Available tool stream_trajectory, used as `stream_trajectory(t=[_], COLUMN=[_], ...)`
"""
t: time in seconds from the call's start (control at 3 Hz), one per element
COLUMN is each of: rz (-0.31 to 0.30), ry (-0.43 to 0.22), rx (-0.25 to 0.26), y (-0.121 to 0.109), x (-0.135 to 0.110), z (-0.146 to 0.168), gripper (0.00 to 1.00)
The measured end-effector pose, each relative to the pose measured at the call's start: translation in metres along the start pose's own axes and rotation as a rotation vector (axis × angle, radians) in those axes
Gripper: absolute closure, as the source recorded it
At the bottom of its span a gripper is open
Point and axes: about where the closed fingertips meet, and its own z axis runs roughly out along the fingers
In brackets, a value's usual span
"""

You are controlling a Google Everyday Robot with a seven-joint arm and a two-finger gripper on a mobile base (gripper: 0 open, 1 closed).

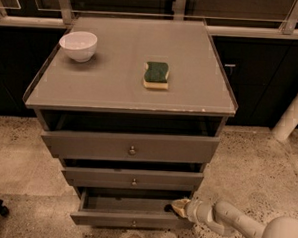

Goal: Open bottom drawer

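The grey cabinet (130, 85) has three drawers. The bottom drawer (128, 219) is the lowest, with a slim grey front and a small round knob (133, 223). It is pulled out, and its inside shows dark. My gripper (177, 207) is at the drawer's right end, at the top rim of its front, reaching in from the lower right. The white arm (243, 227) runs off to the lower right corner.
A white bowl (78, 45) and a green and yellow sponge (156, 75) sit on the cabinet top. The top drawer (131, 146) and the middle drawer (133, 178) stand slightly out. A white post (294, 111) stands at right. Speckled floor surrounds the cabinet.
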Motion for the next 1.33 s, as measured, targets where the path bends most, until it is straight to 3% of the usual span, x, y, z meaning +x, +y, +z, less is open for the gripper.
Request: stream_trajectory(t=[0.33, 0.67, 1.33], rz=[0.033, 0.033, -0.058], ry=[-0.01, -0.01, 0.06], rx=[0.057, 0.058, -0.035], y=[-0.02, -0.021, 0.016], x=[-0.003, -0.003, 0.011], z=[-0.004, -0.004, 0.022], gripper=[1.0, 1.0, 1.0])
